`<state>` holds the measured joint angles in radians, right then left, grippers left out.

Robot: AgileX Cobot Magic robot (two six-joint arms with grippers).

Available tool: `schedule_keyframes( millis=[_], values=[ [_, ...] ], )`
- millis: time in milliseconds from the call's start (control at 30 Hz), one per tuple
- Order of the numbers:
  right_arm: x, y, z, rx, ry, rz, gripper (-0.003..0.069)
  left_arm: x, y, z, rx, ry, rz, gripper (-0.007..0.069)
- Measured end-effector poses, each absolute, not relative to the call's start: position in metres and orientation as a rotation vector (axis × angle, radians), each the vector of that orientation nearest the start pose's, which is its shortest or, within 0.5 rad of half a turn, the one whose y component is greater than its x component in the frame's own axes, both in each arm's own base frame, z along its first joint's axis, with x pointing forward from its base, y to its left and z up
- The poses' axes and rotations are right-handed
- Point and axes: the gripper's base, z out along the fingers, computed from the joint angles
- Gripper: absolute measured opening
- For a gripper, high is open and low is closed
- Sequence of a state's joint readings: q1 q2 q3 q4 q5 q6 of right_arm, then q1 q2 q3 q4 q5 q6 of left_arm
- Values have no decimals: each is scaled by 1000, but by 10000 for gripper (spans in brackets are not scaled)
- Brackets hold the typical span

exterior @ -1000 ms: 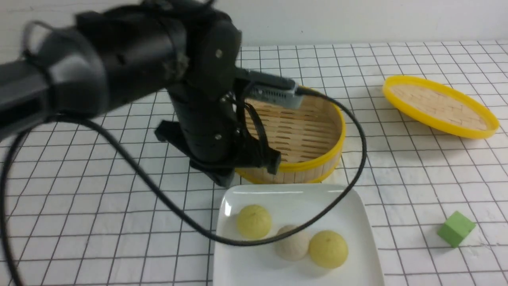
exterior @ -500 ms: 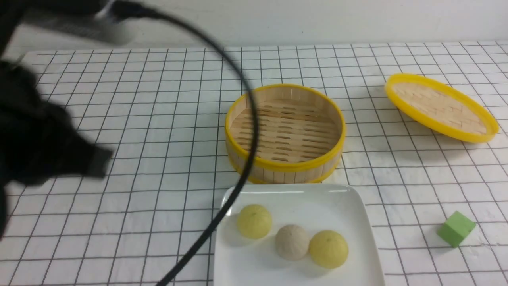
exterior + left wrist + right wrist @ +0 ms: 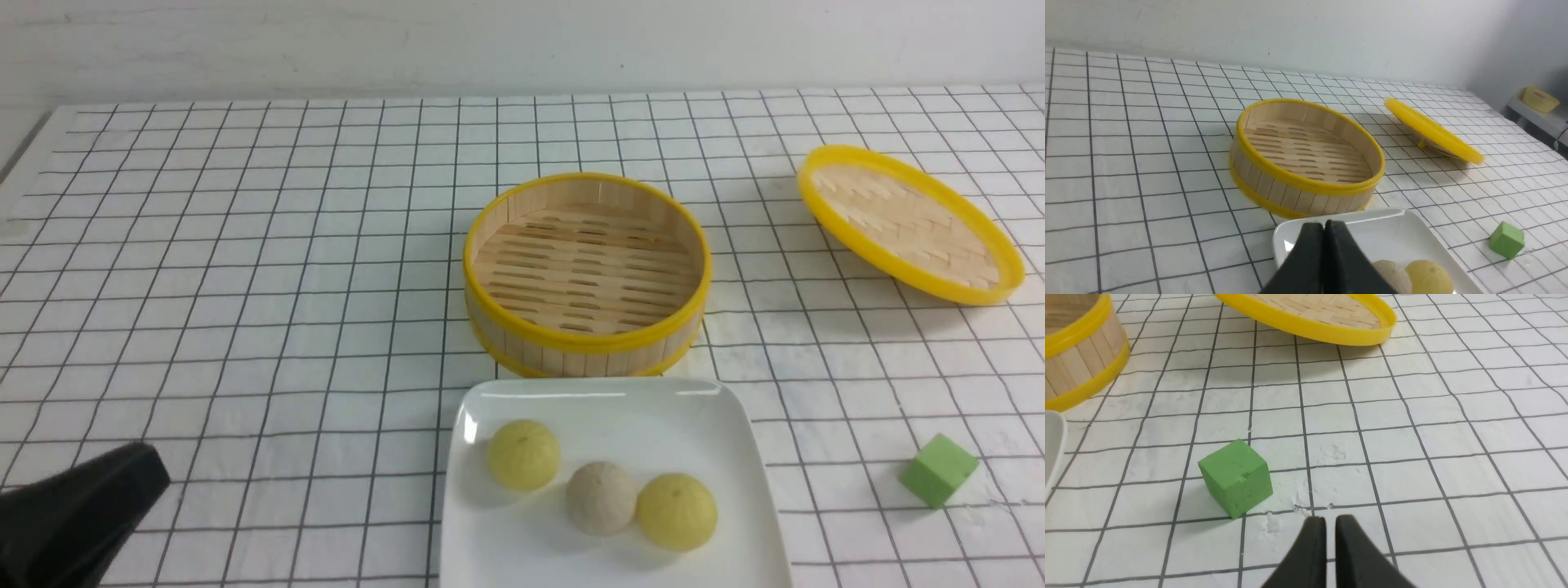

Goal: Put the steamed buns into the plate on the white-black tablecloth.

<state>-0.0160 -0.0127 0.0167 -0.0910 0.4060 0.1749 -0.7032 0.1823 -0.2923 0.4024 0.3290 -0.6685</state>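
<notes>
- Seeing three steamed buns inside the white squarish plate: a beige steamed bun in the middle, with one pale yellow steamed bun farther left and back, and another yellow steamed bun close on the right.
- Showing pleats on top of the buns; cannot tell whether the beige and right-hand ones touch.
- Running past the front view's lower border with the plate's near side.
- Holding nothing in the left gripper, tips drawn together.
- Holding nothing in the right gripper either, tips slightly parted above the white-black tablecloth.
- Showing only a black part of the left arm at the front view's lower left corner.
- Standing just beyond the plate, with a slatted base and yellow rim: bamboo steamer.
- Lying right of the plate, well apart: green cube.
- Tilting beyond the cube, right of the steamer: yellow-rimmed bamboo lid.
- Closing off the far side: pale wall.
</notes>
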Motion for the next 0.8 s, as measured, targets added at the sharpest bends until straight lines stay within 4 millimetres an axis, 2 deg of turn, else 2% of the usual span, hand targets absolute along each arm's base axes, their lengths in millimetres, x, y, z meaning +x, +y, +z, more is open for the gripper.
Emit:
schedule_keyframes(
  millis=[100, 200, 367, 567, 700, 800],
  values=[
    [51, -4, 172, 126, 1888, 17, 67, 54, -30, 246, 282, 1745, -604, 16],
    [51, -4, 172, 126, 1888, 17, 72, 55, -31, 237, 291, 1768, -590, 17],
    [51, -4, 172, 126, 1888, 17, 77, 55, -31, 236, 305, 1761, -584, 20],
    [51, -4, 172, 126, 1888, 17, 81, 57, -27, 230, 391, 1753, -359, 27],
    [51, -4, 172, 126, 1888, 17, 81, 61, -18, 224, 295, 1775, -193, 34],
    [51, -4, 172, 126, 1888, 17, 87, 65, -8, 207, 132, 1816, -90, 34]
  ],
)
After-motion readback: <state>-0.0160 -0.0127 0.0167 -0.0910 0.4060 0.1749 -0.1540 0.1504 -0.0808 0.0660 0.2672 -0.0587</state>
